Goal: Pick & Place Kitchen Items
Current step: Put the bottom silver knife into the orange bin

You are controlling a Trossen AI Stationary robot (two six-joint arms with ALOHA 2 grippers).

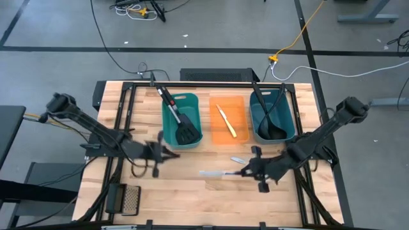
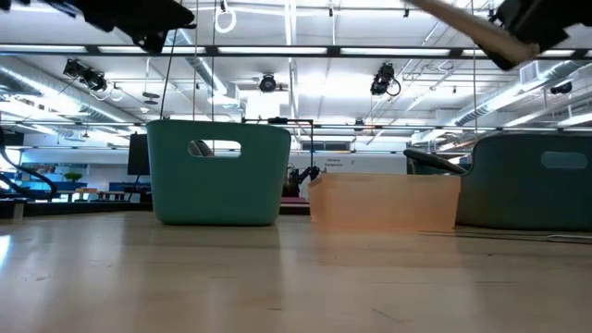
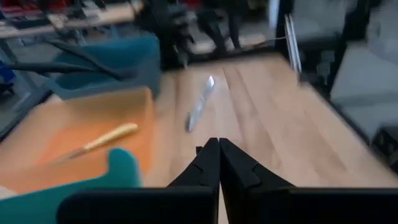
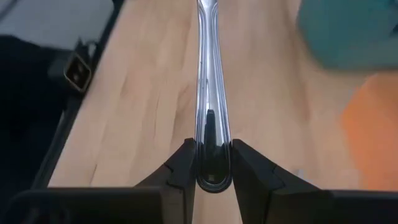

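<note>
My right gripper (image 1: 248,171) is shut on a silver table knife (image 1: 214,172) above the table's near middle. A second silver knife (image 1: 238,160) lies flat on the table just beyond it and also shows in the left wrist view (image 3: 200,102). My left gripper (image 1: 167,153) is shut and empty, near the left teal bin's near edge. A yellow-handled knife (image 1: 225,120) lies in the orange bin (image 1: 239,102). A black slotted spatula (image 1: 179,118) leans in the left teal bin (image 1: 167,128). Black utensils (image 1: 268,118) stand in the right teal bin (image 1: 291,118). My right gripper pinches the silver knife's rounded handle end (image 4: 211,163) between its two fingers (image 4: 185,165). The knife runs straight out ahead of the fingers, in line with them, toward the table's left. It slants up toward its far end, and appears lifted clear of the table.
A small black-framed mesh grater (image 1: 130,199) lies at the table's near left corner. The three bins stand in a row at the far middle. Bare wood lies between the two grippers and along the near edge.
</note>
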